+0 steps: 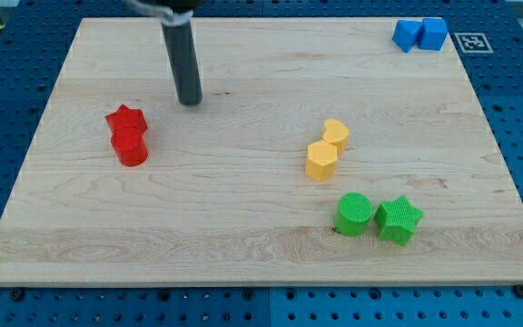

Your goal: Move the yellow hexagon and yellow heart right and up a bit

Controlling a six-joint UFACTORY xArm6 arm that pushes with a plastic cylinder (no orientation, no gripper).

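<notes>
The yellow hexagon [321, 161] sits right of the board's middle, touching the yellow heart [336, 134] just up and right of it. My tip [190, 101] rests on the board in the upper left part, far to the left of both yellow blocks and just up and right of the red blocks. It touches no block.
A red star [125, 119] and a red cylinder [132, 145] touch at the left. A green cylinder [354, 214] and a green star [399, 220] sit below the yellow pair. Two blue blocks [419, 34] lie at the top right corner of the wooden board [261, 245].
</notes>
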